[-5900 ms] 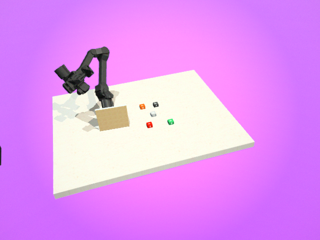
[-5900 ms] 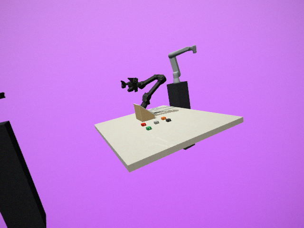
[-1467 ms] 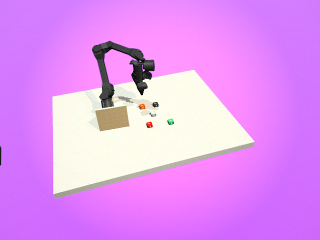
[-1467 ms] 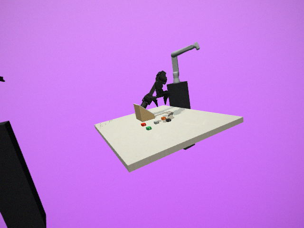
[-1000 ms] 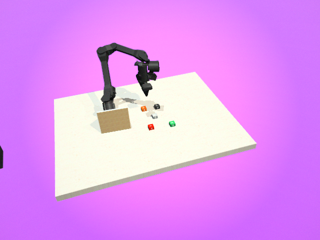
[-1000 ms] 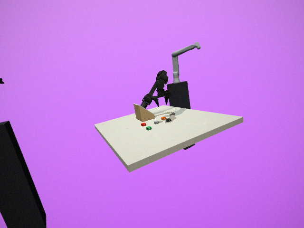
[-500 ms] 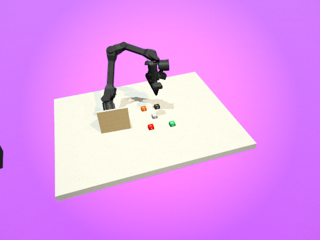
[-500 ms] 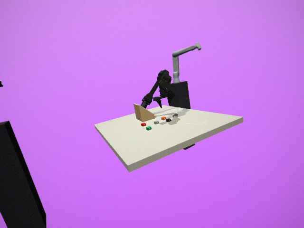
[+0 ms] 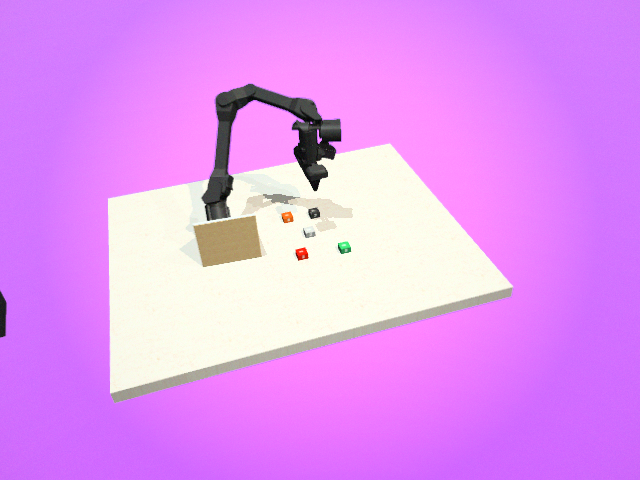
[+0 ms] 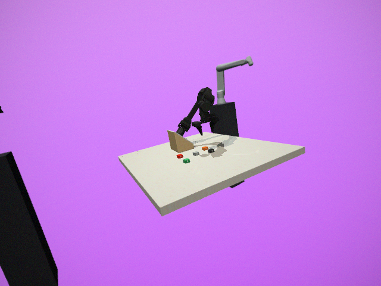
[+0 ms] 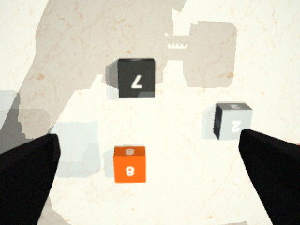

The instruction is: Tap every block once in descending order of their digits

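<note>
Overhead, black arm (image 9: 222,139) (image 10: 193,109) arched, end effector (image 9: 315,187) (image 10: 207,133) (image 11: 150,142) open, fingers downward, above the table (image 9: 310,310) (image 10: 246,162) (image 11: 178,202)

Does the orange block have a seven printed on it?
No, in the wrist view the orange block shows an eight, while the black block carries the seven.

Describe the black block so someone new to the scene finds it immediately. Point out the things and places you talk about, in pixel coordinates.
On the pale tabletop (image 9: 413,289) (image 10: 215,178), find the cluster of small blocks beyond the wooden wedge (image 9: 230,241) (image 10: 181,143). The black block (image 9: 314,212) (image 10: 211,150) (image 11: 136,79) sits beside the orange one (image 9: 287,217) (image 10: 204,148) (image 11: 129,169); only it is black, with a white 7.
</note>
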`<state>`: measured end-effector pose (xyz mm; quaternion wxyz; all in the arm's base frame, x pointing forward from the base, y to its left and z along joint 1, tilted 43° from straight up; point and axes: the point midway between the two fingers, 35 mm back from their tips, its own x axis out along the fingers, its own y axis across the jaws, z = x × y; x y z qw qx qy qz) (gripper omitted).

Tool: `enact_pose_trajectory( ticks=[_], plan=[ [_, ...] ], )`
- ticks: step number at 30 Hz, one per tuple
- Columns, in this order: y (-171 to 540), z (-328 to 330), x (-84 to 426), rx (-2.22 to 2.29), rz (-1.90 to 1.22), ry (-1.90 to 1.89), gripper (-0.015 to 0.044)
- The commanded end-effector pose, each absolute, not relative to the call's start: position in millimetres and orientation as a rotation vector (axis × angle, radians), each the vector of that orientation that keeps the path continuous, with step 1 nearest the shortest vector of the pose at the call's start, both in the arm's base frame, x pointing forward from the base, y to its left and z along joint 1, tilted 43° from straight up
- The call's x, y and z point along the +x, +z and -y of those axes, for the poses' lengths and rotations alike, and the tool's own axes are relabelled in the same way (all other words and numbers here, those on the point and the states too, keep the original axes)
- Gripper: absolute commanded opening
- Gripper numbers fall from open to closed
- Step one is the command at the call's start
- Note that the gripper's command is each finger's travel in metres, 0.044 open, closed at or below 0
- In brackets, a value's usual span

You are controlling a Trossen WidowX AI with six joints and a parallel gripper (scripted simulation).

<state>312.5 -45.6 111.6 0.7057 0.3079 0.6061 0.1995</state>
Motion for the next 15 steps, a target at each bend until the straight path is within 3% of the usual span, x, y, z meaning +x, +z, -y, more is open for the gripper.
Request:
enact_pose_trajectory(
  ticks=[1,11,15],
  plan=[
    [87,80,325,0.685,-1.354,0.433,0.0400],
    [-16,193,329,0.682,-1.352,0.435,0.0400],
    [-26,202,326,0.683,-1.351,0.437,0.0400]
  ],
)
